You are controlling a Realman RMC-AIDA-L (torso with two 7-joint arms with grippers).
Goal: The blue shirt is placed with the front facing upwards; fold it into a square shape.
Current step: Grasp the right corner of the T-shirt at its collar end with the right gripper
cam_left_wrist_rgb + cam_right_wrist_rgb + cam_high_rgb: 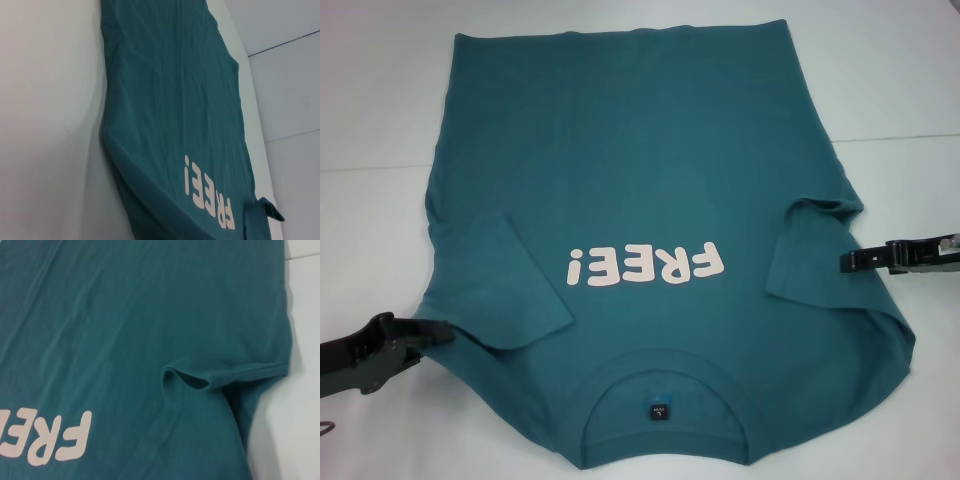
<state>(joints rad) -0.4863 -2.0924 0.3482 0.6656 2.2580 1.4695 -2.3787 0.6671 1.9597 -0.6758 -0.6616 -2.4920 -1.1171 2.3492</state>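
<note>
On the white table point(380, 120) the shirt point(650, 170) lies flat, print up, both sleeves folded inward. It looks light, limp, prone to wrinkling; grip at edges. Left gripper point(428, 333) touches its edge, right gripper point(850, 262) beside; whether either is open, I cannot tell.

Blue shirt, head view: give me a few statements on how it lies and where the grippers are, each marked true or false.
1. The blue shirt lies print side up. True.
2. Its collar points away from the robot. False: the collar is at the near edge.
3. Both sleeves are folded in over the body. True.
4. The left gripper hovers over the print. False: it is at the shirt's left edge.
5. The right gripper is at the shirt's right side, near the sleeve. True.
</note>
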